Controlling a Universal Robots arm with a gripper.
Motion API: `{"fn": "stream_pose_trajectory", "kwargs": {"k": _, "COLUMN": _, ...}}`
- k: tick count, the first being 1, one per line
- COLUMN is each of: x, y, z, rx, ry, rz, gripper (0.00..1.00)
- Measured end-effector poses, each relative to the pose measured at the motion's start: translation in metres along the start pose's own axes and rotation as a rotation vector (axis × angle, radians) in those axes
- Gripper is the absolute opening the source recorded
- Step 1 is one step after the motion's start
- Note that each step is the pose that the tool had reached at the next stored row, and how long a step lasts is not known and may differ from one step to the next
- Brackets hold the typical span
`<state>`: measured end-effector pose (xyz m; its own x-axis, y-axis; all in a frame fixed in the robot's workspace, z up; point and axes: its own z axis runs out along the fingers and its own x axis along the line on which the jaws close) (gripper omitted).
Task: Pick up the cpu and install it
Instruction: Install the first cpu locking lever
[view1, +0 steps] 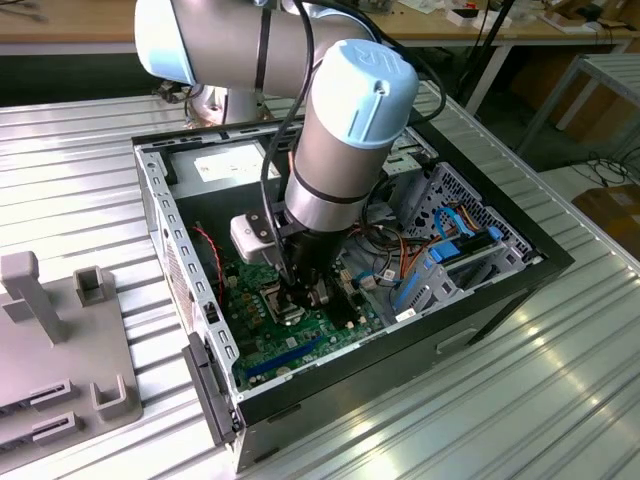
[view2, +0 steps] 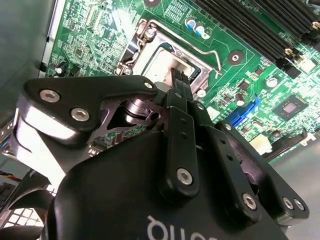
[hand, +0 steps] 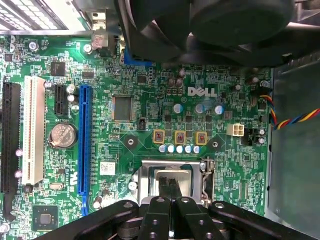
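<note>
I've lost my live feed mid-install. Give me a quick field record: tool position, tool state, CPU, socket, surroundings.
tool position: the tool is down inside the open computer case, directly over the CPU socket
tool state: fingers close together over the socket
cpu: silver-grey metal square lies within the socket frame below the fingertips; seating cannot be judged
surroundings: green motherboard, blue expansion slot, coin battery

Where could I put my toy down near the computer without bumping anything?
The ridged metal table looks bare on the exterior view's right, beside the open computer case. Inside, the arm and its gripper hang over the motherboard, among cables. On the exterior view's left, a grey fixture fills the table.
</note>
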<state>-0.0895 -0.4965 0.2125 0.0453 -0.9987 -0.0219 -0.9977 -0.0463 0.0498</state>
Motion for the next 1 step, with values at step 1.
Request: {"fn": "stream_pose_trajectory", "kwargs": {"k": 1, "x": 0.0, "y": 0.0001, "z": 0.0, "rx": 0.0, "ry": 0.0, "rz": 0.0, "gripper": 0.11}}
